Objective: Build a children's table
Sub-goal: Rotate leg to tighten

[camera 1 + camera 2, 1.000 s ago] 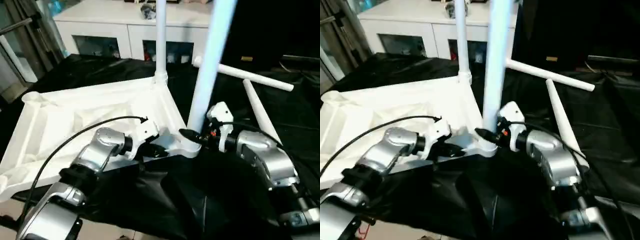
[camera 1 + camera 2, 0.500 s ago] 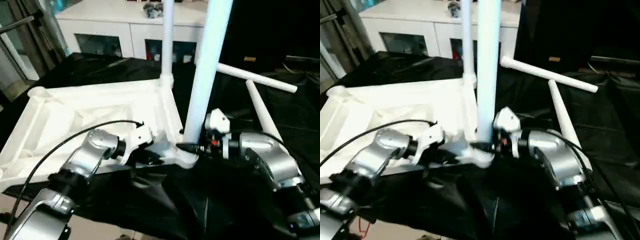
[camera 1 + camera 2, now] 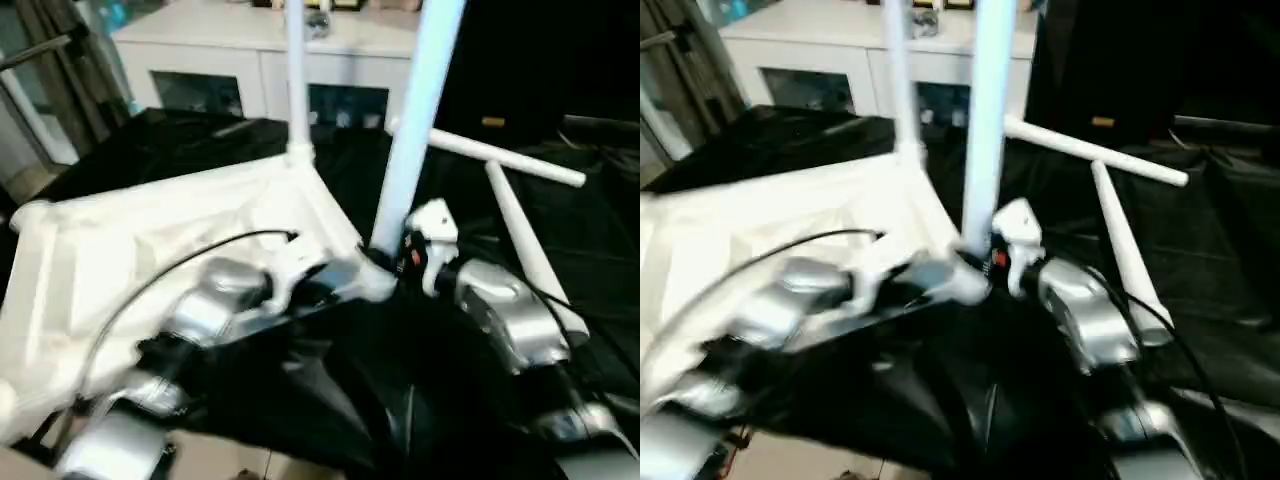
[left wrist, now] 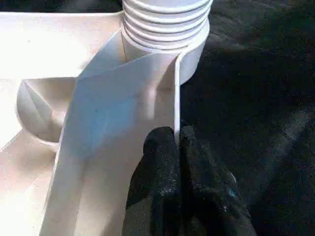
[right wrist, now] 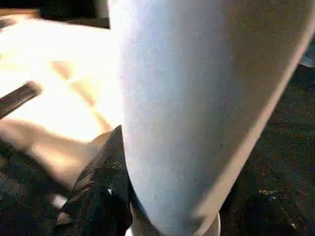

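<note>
The white tabletop lies underside up on the black cloth. One white leg stands upright in its far corner socket. A second leg stands, leaning slightly, in the near corner socket. My right gripper is shut on the foot of this second leg, with one black finger showing beside it. My left gripper is shut on the thin rim wall of the tabletop just beside that socket. Two more legs lie loose on the cloth to the right.
A white cabinet with glass doors stands behind the work. The black cloth covers the ground and folds up near me. A metal stand leans at the far left. A black cable runs along my left forearm.
The tabletop has swung to the left around its near corner, carrying the far leg leftwards. My left arm has moved with the rim. Both grips are unchanged.
</note>
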